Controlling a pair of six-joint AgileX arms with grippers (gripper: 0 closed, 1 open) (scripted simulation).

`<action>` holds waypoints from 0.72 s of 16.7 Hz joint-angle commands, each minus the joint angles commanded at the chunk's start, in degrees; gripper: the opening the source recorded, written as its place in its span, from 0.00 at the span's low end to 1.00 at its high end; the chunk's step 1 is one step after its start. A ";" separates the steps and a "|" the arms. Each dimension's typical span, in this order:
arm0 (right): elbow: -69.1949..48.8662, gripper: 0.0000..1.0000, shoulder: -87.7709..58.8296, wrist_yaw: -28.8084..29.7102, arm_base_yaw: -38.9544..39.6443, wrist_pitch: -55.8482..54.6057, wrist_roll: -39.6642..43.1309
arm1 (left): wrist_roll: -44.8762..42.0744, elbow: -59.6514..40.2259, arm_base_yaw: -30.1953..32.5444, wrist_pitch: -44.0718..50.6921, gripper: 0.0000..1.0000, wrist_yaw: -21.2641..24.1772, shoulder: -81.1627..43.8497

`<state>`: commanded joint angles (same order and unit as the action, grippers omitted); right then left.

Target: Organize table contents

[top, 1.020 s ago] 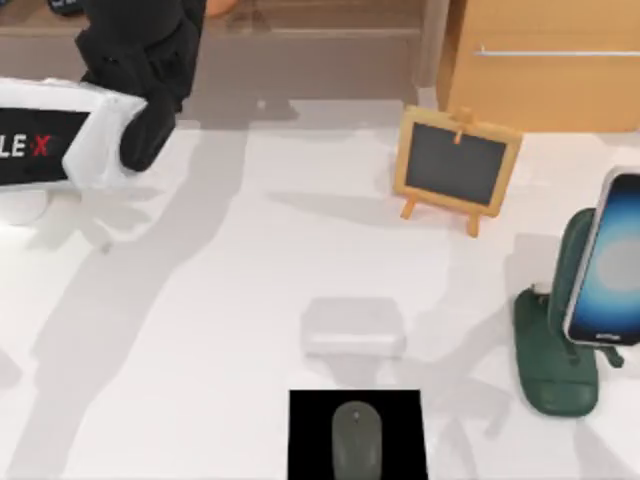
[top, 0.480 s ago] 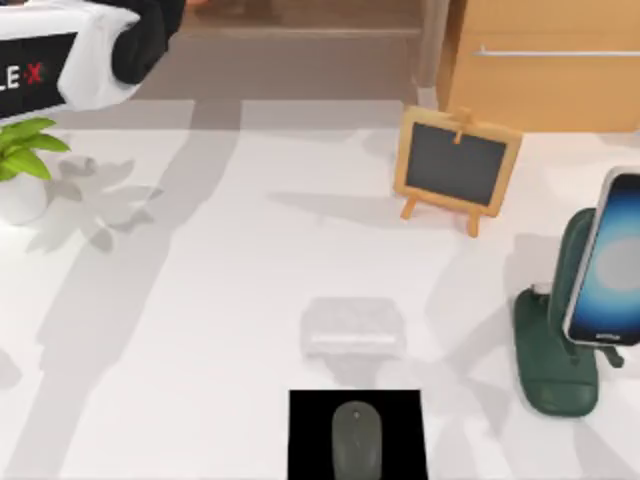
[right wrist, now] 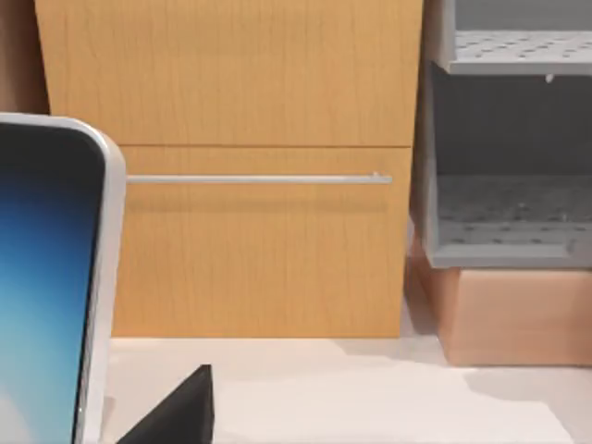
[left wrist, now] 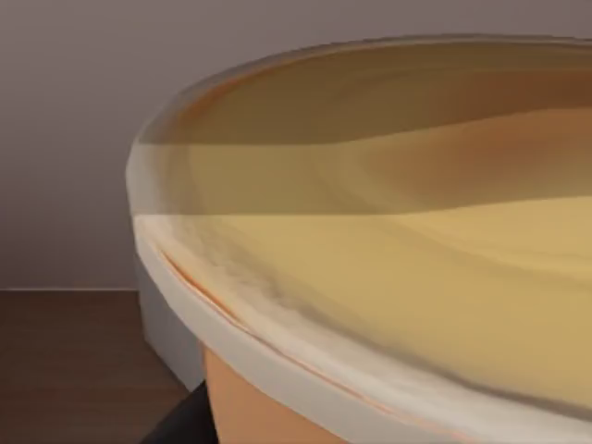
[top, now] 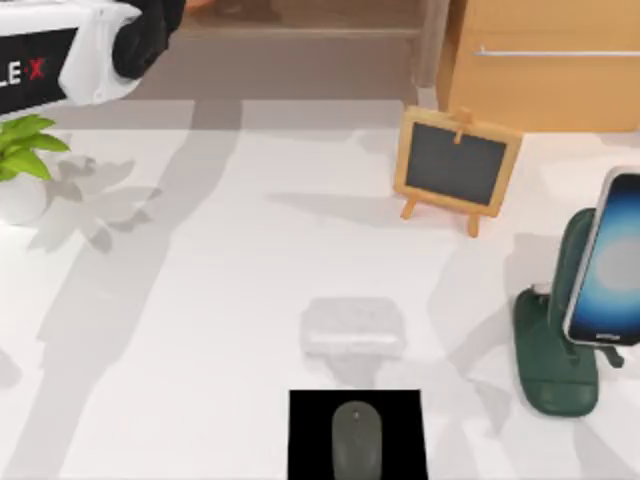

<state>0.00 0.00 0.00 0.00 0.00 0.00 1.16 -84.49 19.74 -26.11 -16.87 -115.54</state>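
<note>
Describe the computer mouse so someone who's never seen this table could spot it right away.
Start at the white table and go to the middle of its near edge, where a black mouse pad lies. The mouse sits centred on it: a small grey oval, unlike the pale blocky shadow just behind.

Smooth matte white table [top: 200,330], wood-grain cabinet [top: 540,80] with brushed metal handle [right wrist: 259,179], glossy phone screen [top: 612,255].

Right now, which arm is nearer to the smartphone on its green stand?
Right: its wrist view has the smartphone close up. The left arm sits at the table's far left back, the smartphone at the right edge.
</note>
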 joint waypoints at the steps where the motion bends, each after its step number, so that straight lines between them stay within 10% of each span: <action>1: 0.00 1.00 0.00 0.00 0.00 0.00 0.00 | -0.10 -0.14 0.05 -0.28 0.00 -0.39 0.29; 10: 0.00 1.00 0.00 0.00 0.00 0.00 0.00 | 0.15 -0.18 -0.37 0.22 0.00 0.26 -0.41; 12: 0.00 1.00 0.00 0.00 0.00 0.00 0.00 | 0.15 -0.18 -0.37 0.22 0.15 0.26 -0.41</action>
<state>0.00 0.00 0.00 0.00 0.00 0.00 1.31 -84.67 19.37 -25.89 -16.61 -115.95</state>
